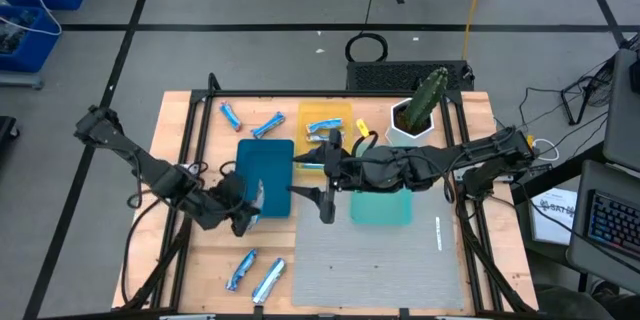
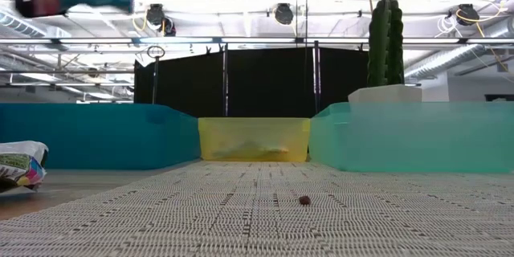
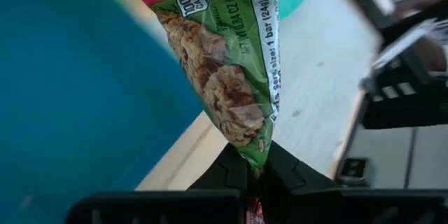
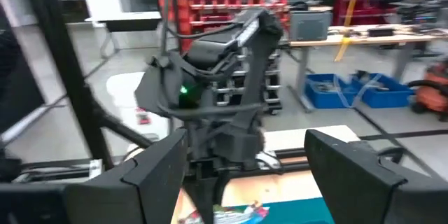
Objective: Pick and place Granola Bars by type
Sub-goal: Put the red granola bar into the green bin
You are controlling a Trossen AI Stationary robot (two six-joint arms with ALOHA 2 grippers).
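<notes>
My left gripper hovers at the near left corner of the blue tray, shut on a granola bar in a green wrapper with a red end. My right gripper stands open between the blue tray and the teal tray, touching nothing. Blue-and-white bars lie flat on the table: two near the far edge and two near the near edge. Three more lie in the yellow tray. My left gripper pinches the green-wrapped bar by its crimped wrapper end between the two fingers. The rest of the bar sticks out ahead of the fingers. The bar is lifted clear, above the blue tray's edge and the wooden table.
A cactus in a white pot stands at the far right. A grey woven mat covers the near right of the table, with a small white thing lying on it. One bar shows at the low view's left edge.
</notes>
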